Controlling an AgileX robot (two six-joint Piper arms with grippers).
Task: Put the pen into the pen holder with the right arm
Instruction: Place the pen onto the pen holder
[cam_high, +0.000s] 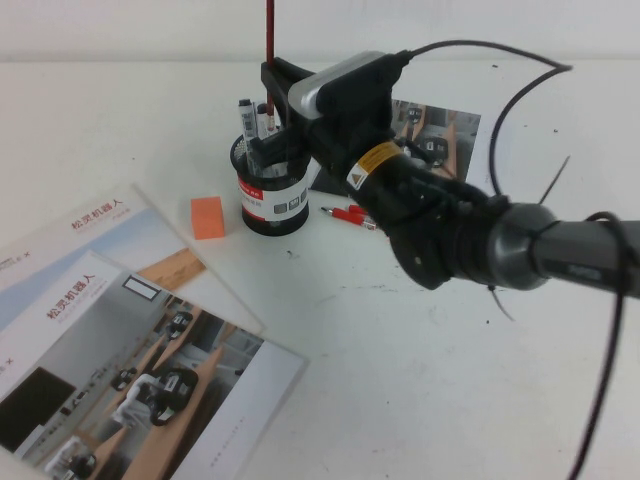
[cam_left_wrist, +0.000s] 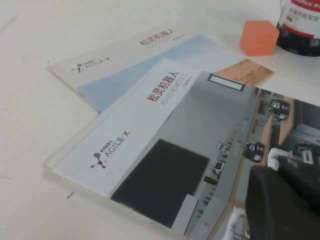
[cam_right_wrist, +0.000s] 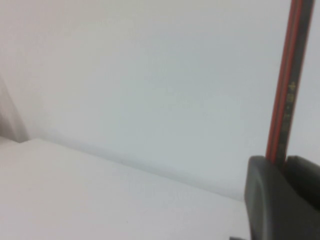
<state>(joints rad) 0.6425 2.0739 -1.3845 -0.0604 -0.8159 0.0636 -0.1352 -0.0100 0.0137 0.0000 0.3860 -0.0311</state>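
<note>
Two brochures (cam_high: 130, 360) lie nearest the camera at the table's (cam_high: 400, 380) front left, overlapping, the upper one printed with photos of robots in a room; the left wrist view shows their covers up close. Just beyond them an orange block (cam_high: 208, 217) sits on the table, close to the left of the holder (cam_high: 272, 195), apart from it. That black mesh cup with its red-and-white band stands upright near the middle of the table, with grey-and-black markers (cam_high: 252, 118) sticking up out of it. Directly above the cup hangs the right gripper (cam_high: 272, 125), its arm (cam_high: 470, 235) reaching in from the right edge. Its jaws are closed on the pen (cam_high: 270, 32), which stands upright, the long upper part rising out of the fingers to the top of the high view; the right wrist view shows the dark-red shaft clamped between the black fingers (cam_right_wrist: 262, 195). Whether the pen's lower end is already inside the cup cannot be told, since the gripper hides it. A red pen (cam_high: 348, 213) lies on the table just right of the cup, beside a third printed sheet (cam_high: 440, 135) under the arm. Only a dark part of the left gripper (cam_left_wrist: 285, 205) shows, over the brochures in its own wrist view; its jaws are closed on nothing.
</note>
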